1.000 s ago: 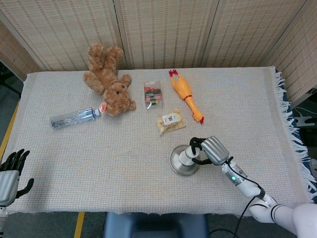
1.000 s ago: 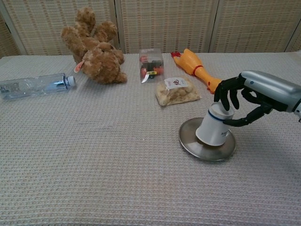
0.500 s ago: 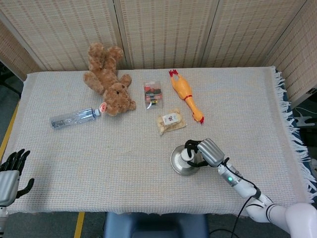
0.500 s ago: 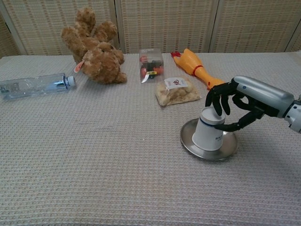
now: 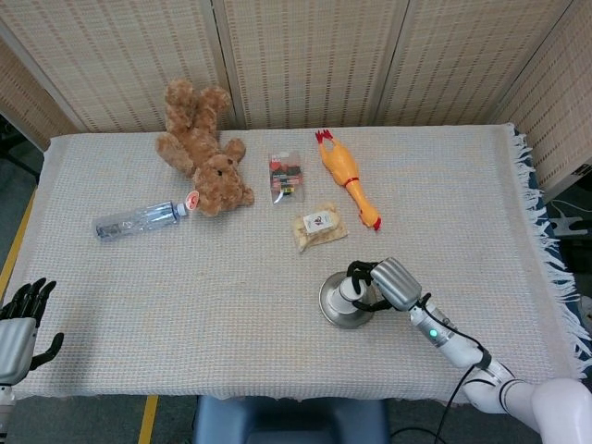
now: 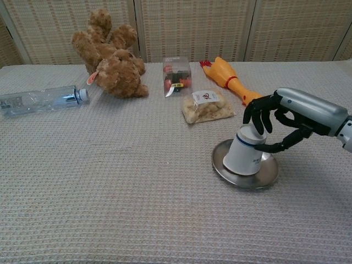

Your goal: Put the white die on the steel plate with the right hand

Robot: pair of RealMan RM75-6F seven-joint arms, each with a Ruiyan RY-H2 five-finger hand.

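The white die (image 6: 242, 157), a cup-shaped white piece with a dark band near its top, stands on the steel plate (image 6: 265, 175), leaning slightly to the right. My right hand (image 6: 286, 116) reaches in from the right; its fingers rest on the die's top and its thumb lies against the die's right side. From the head view the die (image 5: 349, 292) sits on the plate (image 5: 331, 310) with the right hand (image 5: 390, 282) over it. My left hand (image 5: 18, 322) hangs off the table's front left corner, fingers apart and holding nothing.
Behind the plate lie a snack bag (image 6: 206, 107), a rubber chicken (image 6: 228, 77) and a small clear pack (image 6: 176, 74). A teddy bear (image 6: 110, 55) and a plastic bottle (image 6: 38, 100) lie at the back left. The cloth's fringed edge (image 5: 546, 250) runs along the right.
The right hand tipped the tilted die more upright on the plate, shifting left, then eased slightly right. The die now stands on the plate with a slight lean. The left hand has not moved.
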